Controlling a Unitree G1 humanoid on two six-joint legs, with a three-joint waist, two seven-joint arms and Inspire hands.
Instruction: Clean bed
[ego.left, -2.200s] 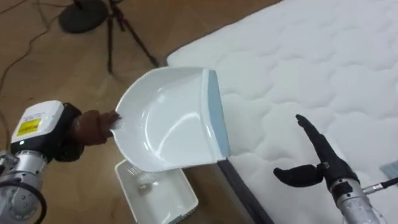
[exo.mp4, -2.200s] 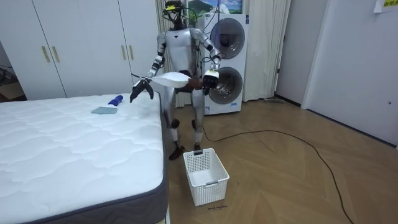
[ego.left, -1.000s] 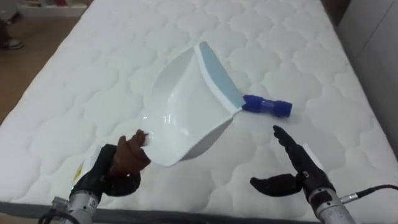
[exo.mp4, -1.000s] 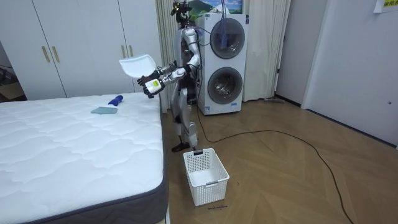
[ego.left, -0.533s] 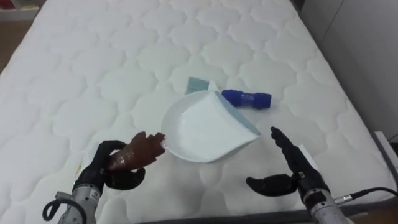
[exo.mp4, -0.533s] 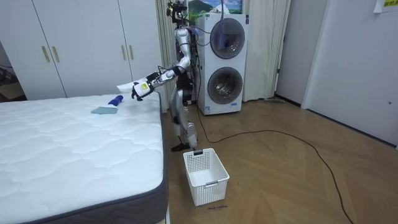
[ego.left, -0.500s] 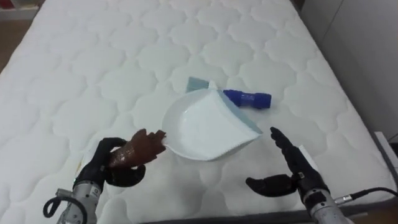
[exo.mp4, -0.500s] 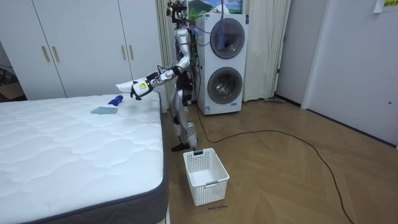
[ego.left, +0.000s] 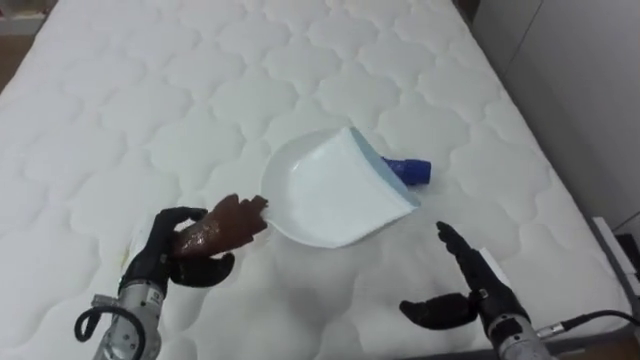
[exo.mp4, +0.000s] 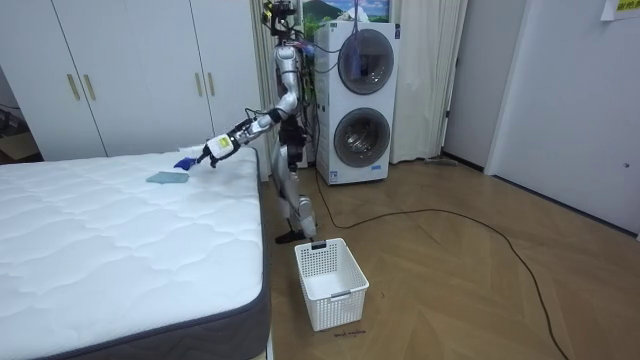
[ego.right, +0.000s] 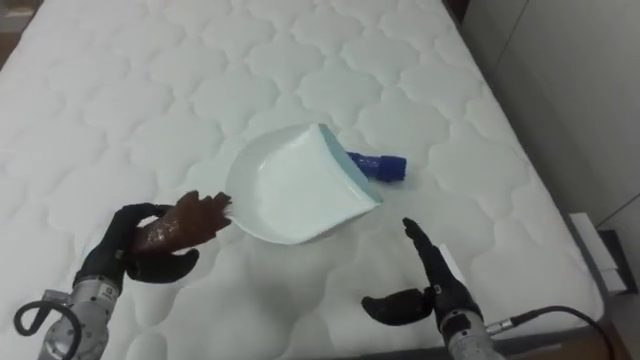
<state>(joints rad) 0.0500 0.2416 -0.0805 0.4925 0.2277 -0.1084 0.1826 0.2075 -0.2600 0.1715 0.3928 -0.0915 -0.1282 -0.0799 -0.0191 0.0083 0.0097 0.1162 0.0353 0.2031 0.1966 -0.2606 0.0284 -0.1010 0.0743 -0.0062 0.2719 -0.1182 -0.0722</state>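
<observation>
- Your left robot hand (ego.left: 175, 255) is clenched round the brown handle (ego.left: 228, 226) of a white dustpan (ego.left: 335, 190).
- The dustpan is held low over the white quilted bed (ego.left: 130, 90), its blue-edged lip pointing to the right. You cannot tell whether it touches the mattress.
- A blue bottle (ego.left: 412, 171) lies on the bed just beyond that lip, partly hidden by it.
- Your right robot hand (ego.left: 472, 280) hovers released near the dustpan, fingers straight.
- In the room view the robot stands at the bed's side. A teal cloth (exo.mp4: 167, 178) lies on the bed and a white basket (exo.mp4: 330, 283) stands on the floor.
</observation>
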